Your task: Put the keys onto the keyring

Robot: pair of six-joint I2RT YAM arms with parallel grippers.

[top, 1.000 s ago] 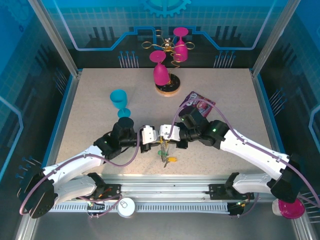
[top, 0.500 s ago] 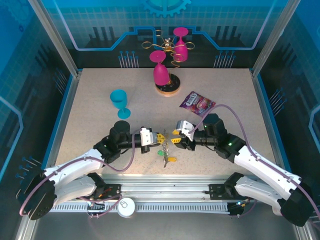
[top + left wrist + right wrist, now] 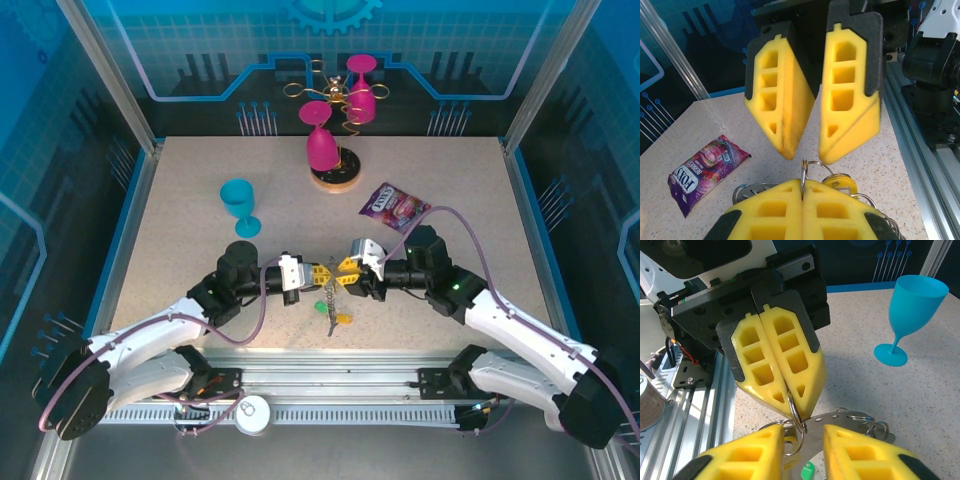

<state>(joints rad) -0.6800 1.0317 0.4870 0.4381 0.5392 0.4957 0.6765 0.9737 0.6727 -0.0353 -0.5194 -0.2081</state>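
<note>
Pinching the keyring (image 3: 803, 171) at its upper edge, the left gripper (image 3: 802, 192) has its yellow fingers pressed flat together on the thin metal loop. Facing it tip to tip, the right gripper (image 3: 806, 150) has its fingers apart, with the loop level with the gap between them. The keys (image 3: 332, 308), one green-headed and one yellow-headed, bunch just beneath the two grippers above the table (image 3: 200, 180), near its front edge. A teal cup (image 3: 238, 200) and a purple snack packet (image 3: 393, 203) stand well apart behind.
</note>
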